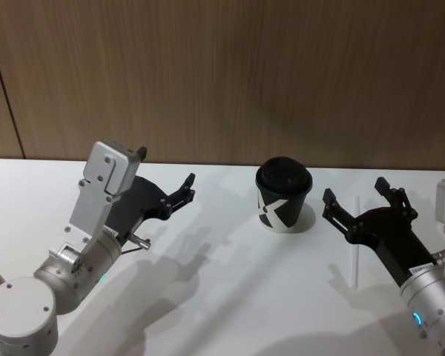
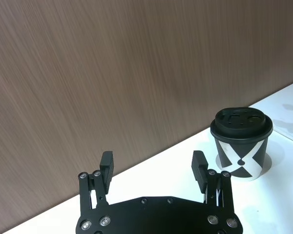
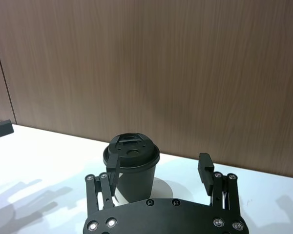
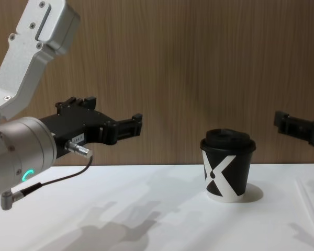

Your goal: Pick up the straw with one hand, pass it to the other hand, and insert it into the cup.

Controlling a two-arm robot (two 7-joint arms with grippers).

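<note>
Straw (image 1: 354,256): thin, straight white tube, lying flat on the matte white desk (image 1: 230,304), just right of the cup (image 1: 283,194). Cup: black paper with a white X mark and a domed black lid, upright, near the wood-grain wall (image 1: 222,74). Right jaws: black, open, empty, hovering over the straw's far end. Left jaws: black, on a silver-grey arm, open, empty, raised well left of the cup.

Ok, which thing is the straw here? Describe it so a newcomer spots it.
On the white table, look to the robot's right of the black lidded cup. The straw lies flat there, below the right gripper, whose jaws stand open. It is the one thin, straight white stick, faint against the tabletop.
</note>
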